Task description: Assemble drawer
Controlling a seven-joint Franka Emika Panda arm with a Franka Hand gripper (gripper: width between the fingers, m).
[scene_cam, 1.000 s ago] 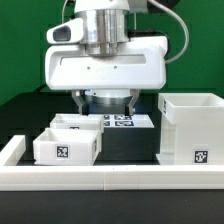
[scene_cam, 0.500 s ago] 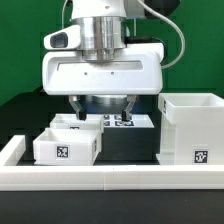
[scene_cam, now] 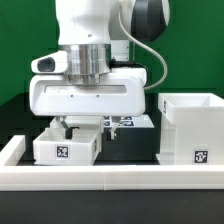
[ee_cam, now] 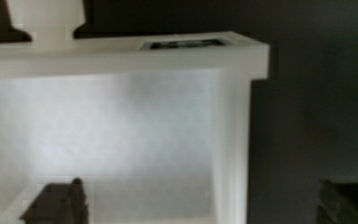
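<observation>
Claw [scene_cam: 88, 126] leftward, over boxy white tray [scene_cam: 50, 148]

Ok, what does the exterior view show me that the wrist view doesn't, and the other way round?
Only the exterior view: the large box on its right, the low border wall in front, the marker board behind, and the tag on the front of the small tray. Only the wrist view: the tray's empty-looking inside. Both: that the open gripper straddles one side wall, one fingertip over the tray, the other outside it, and the small tray, apparently the same one, under the gripper.
</observation>
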